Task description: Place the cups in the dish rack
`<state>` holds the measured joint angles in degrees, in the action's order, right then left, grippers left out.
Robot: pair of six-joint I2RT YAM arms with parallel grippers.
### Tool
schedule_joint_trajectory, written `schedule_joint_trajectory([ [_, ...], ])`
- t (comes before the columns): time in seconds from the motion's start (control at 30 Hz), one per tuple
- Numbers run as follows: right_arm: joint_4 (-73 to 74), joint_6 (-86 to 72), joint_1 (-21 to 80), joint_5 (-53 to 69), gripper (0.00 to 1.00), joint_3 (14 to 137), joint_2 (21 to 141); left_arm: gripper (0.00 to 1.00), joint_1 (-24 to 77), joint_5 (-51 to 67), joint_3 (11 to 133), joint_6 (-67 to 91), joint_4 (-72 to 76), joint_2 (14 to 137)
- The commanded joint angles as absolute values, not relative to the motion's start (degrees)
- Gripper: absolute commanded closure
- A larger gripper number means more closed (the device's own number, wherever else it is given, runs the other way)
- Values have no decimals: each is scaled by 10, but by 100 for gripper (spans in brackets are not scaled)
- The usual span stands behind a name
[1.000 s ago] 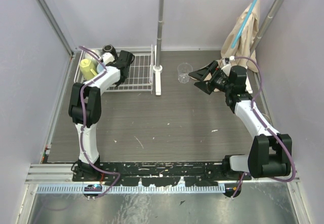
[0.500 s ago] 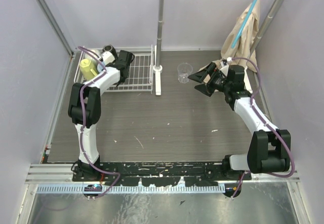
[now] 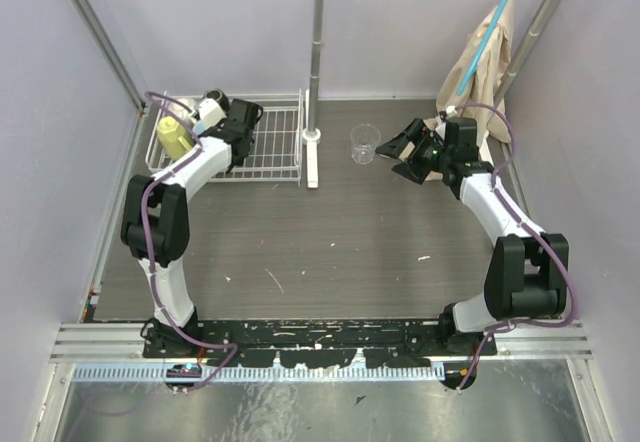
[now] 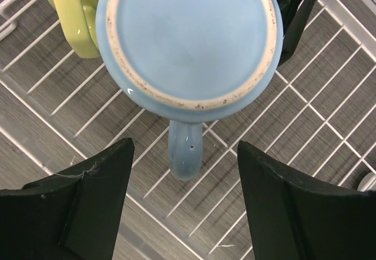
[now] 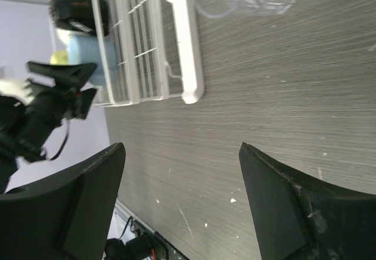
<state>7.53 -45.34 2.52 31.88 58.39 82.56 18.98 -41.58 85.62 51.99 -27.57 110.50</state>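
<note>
Dish rack [image 3: 280,140], far left on the bench [image 3: 330,242] in the top view, holds the yellow mug [image 3: 172,137]. The clear glass [image 3: 365,143] stands outside it on the bench, with the right hand [image 3: 399,157] near.

Left wrist view: the left hand [image 4: 183,154] has its fingers apart and grips nothing. The racked, upturned light blue mug's [image 4: 191,36] handle shows between them, so a crooked retreat could snag it.

Right wrist view: that hand's fingers are spread wide and empty, with the glass ahead. A careless approach could topple it.
</note>
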Motion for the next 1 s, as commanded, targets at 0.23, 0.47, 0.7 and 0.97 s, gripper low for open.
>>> schedule_joint_trajectory([
  [0.23,109,-441,82,169,24,639,885,16,191,-421,820,491,-257,1011],
  [0.47,85,-531,114,70,35,667,917,14,192,-385,781,409,-201,927],
  [0.7,170,-608,117,-19,44,790,993,13,194,-281,770,324,-180,854],
  [0.97,238,-624,117,-32,48,891,1076,7,185,-187,783,317,-197,811],
])
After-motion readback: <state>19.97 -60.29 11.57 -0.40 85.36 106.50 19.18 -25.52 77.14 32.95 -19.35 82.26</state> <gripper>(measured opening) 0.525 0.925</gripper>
